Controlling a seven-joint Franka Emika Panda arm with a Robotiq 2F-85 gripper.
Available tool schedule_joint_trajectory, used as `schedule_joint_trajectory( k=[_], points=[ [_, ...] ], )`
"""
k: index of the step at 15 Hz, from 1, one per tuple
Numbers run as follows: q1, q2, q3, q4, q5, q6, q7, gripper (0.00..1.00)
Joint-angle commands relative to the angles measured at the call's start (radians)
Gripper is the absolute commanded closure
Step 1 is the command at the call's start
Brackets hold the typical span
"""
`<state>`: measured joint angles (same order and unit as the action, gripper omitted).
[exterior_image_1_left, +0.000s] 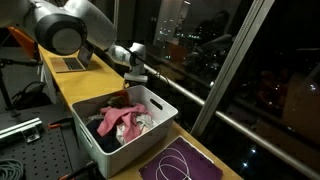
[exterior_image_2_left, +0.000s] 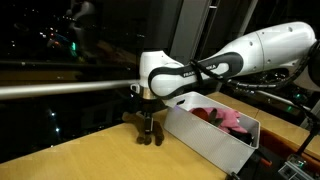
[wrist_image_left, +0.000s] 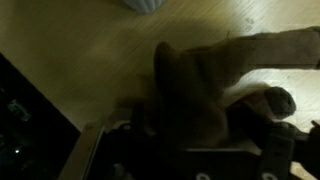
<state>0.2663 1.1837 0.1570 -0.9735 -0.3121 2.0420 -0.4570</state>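
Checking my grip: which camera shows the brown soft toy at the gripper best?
Wrist view: the brown soft toy fills the frame, though dim. In an exterior view it is a small dark lump under the gripper beside the white bin; in an exterior view it hardly shows below the gripper.

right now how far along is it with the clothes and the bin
Done: pink cloth and other pieces lie in the white bin. In hand: the pincer straddles a brown soft toy on the counter beside the bin; grip unclear. Left: that toy is outside the bin.
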Motion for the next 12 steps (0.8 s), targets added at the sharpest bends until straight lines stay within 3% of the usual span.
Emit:
schedule_joint_trajectory(
  k=[1, 5, 9, 10, 12],
  points=[
    [0.021, 0.087, -0.001, 0.084, 0.032, -0.001, -0.030, 0.35],
    [0.018, 0.035, 0.024, 0.017, 0.013, 0.013, -0.008, 0.65],
    [0.021, -0.084, 0.060, -0.132, 0.016, 0.051, 0.020, 0.95],
    [0.023, -0.127, 0.071, -0.188, 0.013, 0.068, 0.033, 0.99],
    [0.028, -0.219, 0.086, -0.285, 0.005, 0.095, 0.067, 1.00]
  ],
)
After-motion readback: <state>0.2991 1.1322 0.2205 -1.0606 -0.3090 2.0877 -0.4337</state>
